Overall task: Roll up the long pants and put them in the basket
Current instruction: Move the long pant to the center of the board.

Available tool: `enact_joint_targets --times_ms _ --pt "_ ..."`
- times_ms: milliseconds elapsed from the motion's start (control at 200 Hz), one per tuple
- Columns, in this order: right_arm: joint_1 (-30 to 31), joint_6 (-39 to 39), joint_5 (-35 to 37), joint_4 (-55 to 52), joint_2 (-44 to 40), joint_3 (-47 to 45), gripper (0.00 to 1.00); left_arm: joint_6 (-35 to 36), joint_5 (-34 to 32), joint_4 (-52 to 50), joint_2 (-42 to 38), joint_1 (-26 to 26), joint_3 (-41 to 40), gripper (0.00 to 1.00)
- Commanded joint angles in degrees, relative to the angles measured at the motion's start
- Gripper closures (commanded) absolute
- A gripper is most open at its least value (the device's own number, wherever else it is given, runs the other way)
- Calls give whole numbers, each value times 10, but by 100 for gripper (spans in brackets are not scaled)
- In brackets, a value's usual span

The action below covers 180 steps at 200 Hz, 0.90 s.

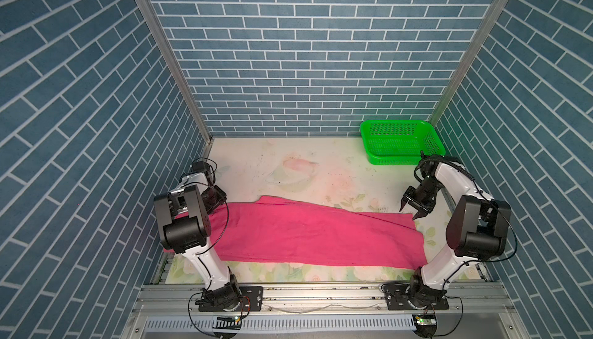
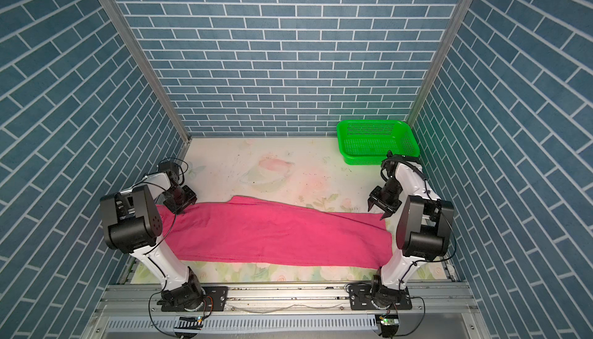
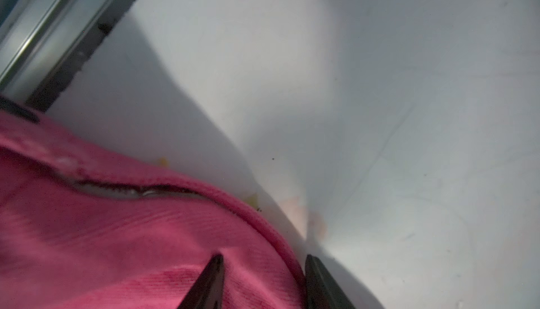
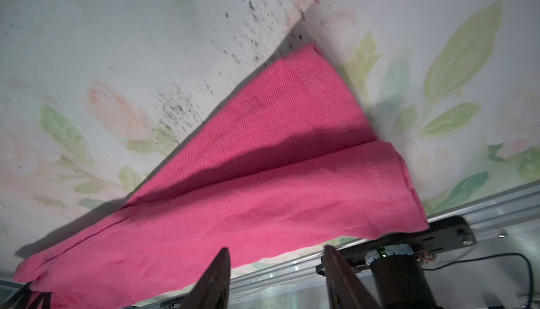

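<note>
The bright magenta-pink woven cloth long pants lie flat as a long band across the lower middle of both top views, on the pale floral-printed tabletop. Their two legs are folded one over the other, and soft creases run lengthwise.

At the band's left end, the left gripper points down onto the cloth. In the left wrist view its black tapered fingers stand narrowly apart astride the curved, ribbed hem, one on the fabric and one on the bare table. No firm grip shows.

The right gripper hangs above the square cuff end at mid right. Its dark pointed fingers are about half spread and hold nothing. The twill cuffs lie beyond them.

A green perforated plastic basket sits in the upper right of the table.
</note>
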Motion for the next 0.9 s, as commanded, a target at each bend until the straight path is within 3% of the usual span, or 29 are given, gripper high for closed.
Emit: enact_joint_targets --times_ms 0,35,675,895 --pt "6 66 -42 32 17 -32 48 2 14 27 14 0 -41 92" --pt "9 75 -48 40 19 -40 48 2 16 30 12 0 -48 100" --pt "90 177 -76 159 99 -98 49 35 -6 32 13 0 -58 100" --pt "92 165 -44 168 158 -61 52 40 1 38 7 0 -66 100"
